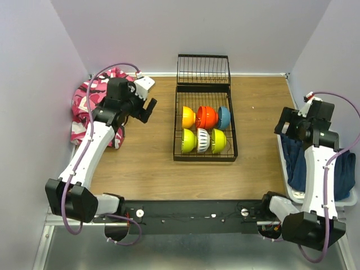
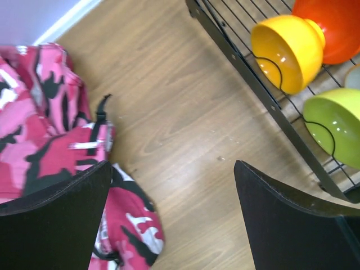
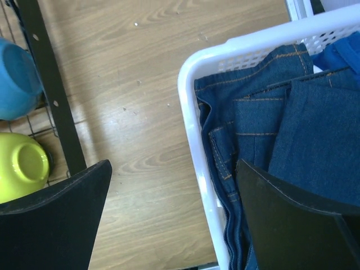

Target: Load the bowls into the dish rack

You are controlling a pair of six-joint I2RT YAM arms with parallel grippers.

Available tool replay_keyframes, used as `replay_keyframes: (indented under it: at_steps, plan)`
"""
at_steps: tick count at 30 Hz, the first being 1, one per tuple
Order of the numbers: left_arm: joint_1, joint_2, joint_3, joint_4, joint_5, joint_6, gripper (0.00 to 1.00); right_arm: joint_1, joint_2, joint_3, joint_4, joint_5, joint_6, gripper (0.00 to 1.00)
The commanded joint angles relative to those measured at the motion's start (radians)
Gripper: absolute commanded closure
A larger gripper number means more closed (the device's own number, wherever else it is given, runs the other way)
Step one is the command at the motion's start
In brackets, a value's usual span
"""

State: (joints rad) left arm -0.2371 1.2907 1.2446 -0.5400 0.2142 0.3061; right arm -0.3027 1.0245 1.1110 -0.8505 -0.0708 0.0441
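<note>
Black wire dish rack (image 1: pixel 205 159) holds seven bowls (image 1: pixel 206 117) — a row of four and a row of three.

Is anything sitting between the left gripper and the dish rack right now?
Nothing visible. Only bare table lies between the open left gripper and the dish rack. The pink camouflage cloth lies on the gripper's other side, away from the rack. All seven bowls already sit inside it.

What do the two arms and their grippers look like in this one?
The left arm and right arm have white links, black joints and a looping purple cable each. The left gripper and right gripper each have two broad, flat black fingers.
</note>
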Motion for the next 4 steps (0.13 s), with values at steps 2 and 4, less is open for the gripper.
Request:
replay_keyframes:
  at_steps: [2,4]
  plan:
    - [0.015,0.038,0.145,-0.107,-0.041,0.054,0.01,-0.004,-0.038,-0.014,0.079,-0.043,0.004,0.0]
    - [0.015,0.064,0.209,-0.121,-0.058,0.041,0.01,-0.006,-0.055,-0.016,0.096,-0.046,0.0,0.0]
